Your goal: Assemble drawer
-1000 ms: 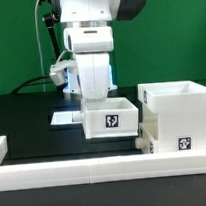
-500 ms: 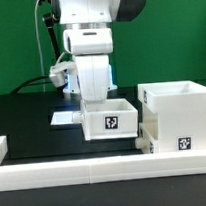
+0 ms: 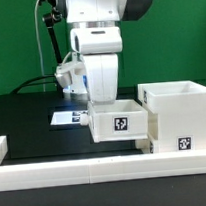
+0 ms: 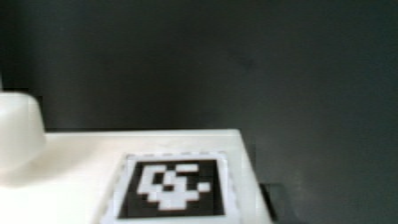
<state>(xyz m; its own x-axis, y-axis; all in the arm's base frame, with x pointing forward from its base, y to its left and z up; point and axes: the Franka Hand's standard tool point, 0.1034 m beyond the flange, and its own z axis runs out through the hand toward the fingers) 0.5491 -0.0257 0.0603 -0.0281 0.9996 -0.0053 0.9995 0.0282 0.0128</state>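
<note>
One small tray, at frame centre, has shifted rightward and now touches the tall casing; insertion looks near. Gripper seemingly pinches its rim, though I cannot tell.

Exterior view: gripper fingers hidden behind the small tray; casing cut by the frame's right edge. Wrist view: blurred; 1 tag cut off at the frame edge.

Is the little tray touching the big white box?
Yes, in the exterior view the small tray sits right against the side of the tall casing, no gap showing.
</note>
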